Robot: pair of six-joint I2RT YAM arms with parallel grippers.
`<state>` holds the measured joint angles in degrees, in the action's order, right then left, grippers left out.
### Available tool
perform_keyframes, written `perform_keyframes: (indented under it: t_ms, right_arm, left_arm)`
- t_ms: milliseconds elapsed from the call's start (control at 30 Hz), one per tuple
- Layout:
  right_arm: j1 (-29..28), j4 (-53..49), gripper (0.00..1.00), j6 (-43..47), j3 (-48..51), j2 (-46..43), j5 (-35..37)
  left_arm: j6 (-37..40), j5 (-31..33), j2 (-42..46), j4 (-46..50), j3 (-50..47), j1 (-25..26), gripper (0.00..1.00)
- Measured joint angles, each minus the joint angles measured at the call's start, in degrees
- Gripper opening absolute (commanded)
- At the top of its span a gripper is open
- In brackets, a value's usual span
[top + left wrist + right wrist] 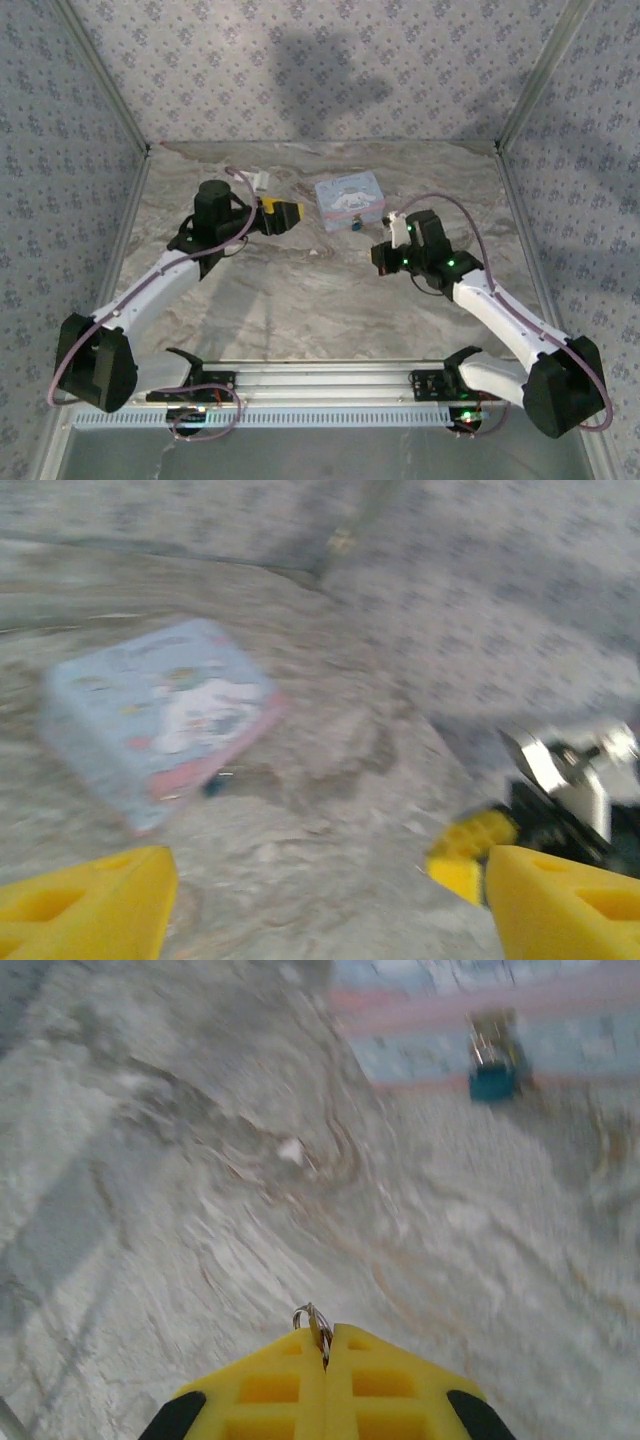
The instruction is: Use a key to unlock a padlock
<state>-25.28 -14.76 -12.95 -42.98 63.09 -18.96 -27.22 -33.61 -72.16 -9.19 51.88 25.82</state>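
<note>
Padlock (492,1078) hangs on the tin's latch; my right fingers (270,1385) pinch the key (313,1318); left fingers (90,895) gape empty; I judge approach in hand; next needs fine aim at the keyhole.

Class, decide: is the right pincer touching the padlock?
Apart. The right wrist view shows bare table between the shut right pincer and the padlock on the tin's latch.

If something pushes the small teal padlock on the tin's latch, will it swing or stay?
The padlock looks tiny, so it is probably light; a nudge would likely just swing it on the tin's latch. The tin right behind it might block it that way.
</note>
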Motion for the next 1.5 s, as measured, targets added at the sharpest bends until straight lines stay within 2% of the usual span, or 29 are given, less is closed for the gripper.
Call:
perform_keyframes:
  t_ms: [200, 433, 967, 1500]
  right_arm:
    - [1.16, 2.36, 0.00, 9.18, -3.80, 0.00, -9.09]
    - [1.16, 2.23, 0.00, 15.65, -6.27, 0.00, -16.20]
    - [0.07, 2.14, 0.00, 18.60, -8.28, 1.75, -20.59]
    - [-0.76, 3.13, 0.00, 17.90, -8.94, 2.34, -21.42]
  left_arm:
    - [3.87, -9.90, -5.62, 1.20, 7.58, 5.46, 0.69]
    - [6.62, -15.08, -10.47, 3.85, 11.54, 8.50, 0.66]
    - [7.28, -18.53, -14.47, 4.96, 13.62, 10.58, 0.53]
    - [7.72, -20.04, -16.46, 5.27, 15.13, 11.06, 0.21]
